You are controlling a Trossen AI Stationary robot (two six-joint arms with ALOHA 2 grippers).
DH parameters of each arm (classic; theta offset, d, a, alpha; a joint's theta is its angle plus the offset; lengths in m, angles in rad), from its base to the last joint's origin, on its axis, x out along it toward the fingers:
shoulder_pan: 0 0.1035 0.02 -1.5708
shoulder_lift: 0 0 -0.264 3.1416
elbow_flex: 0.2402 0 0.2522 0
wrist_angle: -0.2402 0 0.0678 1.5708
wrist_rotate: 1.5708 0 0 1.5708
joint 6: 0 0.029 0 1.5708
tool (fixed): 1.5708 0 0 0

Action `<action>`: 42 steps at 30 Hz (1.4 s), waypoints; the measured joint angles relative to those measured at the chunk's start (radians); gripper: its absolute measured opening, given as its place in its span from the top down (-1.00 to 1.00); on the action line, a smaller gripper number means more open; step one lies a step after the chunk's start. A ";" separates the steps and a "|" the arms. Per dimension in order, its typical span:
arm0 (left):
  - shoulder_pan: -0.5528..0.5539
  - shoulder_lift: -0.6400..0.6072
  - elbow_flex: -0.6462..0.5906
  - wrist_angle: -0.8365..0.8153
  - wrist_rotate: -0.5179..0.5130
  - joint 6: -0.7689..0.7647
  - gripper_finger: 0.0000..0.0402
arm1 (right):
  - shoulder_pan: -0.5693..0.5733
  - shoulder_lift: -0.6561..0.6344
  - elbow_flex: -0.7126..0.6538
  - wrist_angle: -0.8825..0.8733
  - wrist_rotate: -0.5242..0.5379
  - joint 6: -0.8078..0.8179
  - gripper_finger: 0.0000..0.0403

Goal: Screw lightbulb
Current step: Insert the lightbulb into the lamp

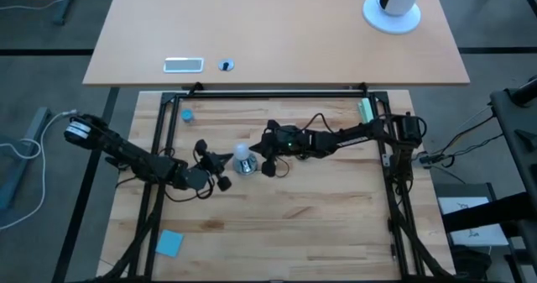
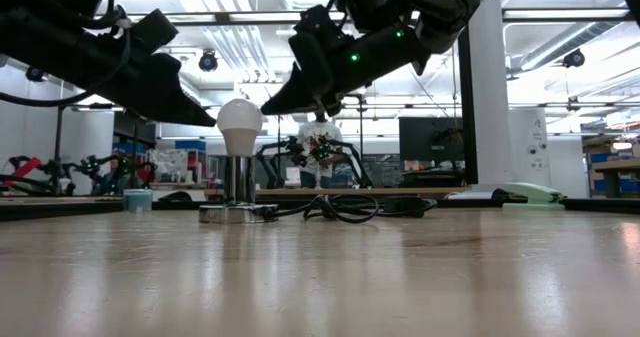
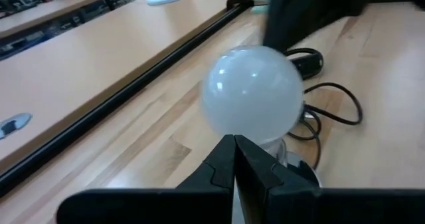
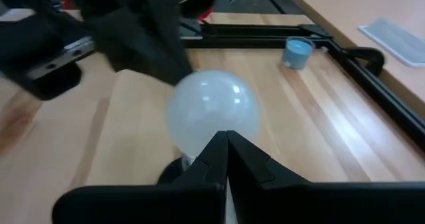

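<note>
Between both closed claws, left claw (image 1: 220,159), right claw (image 1: 260,155), lightbulb (image 1: 242,154) upright

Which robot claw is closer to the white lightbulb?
Cannot tell: about equal. The left gripper and right gripper, both shut, flank the lightbulb, which stands upright in its socket.

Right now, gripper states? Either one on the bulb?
Left gripper: shut, holding nothing, just beside the lightbulb.
Right gripper: shut, holding nothing, on the bulb's other side.
</note>
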 joint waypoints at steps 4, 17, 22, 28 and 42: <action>0.002 0.000 0.000 -0.010 -0.017 0.000 1.00 | 0.008 0.000 0.000 -0.003 -0.016 -0.002 1.00; -0.014 -0.031 0.000 0.004 0.103 0.034 1.00 | -0.012 -0.017 -0.001 -0.067 0.062 -0.009 1.00; -0.004 -0.022 0.000 0.025 0.094 0.049 1.00 | -0.013 0.024 -0.001 -0.017 0.031 0.000 1.00; 0.016 0.000 0.000 0.025 0.075 0.043 1.00 | -0.008 0.031 -0.001 -0.010 0.005 0.000 1.00; 0.018 0.000 0.000 0.001 0.024 0.012 1.00 | 0.011 0.031 0.000 -0.060 -0.046 0.033 1.00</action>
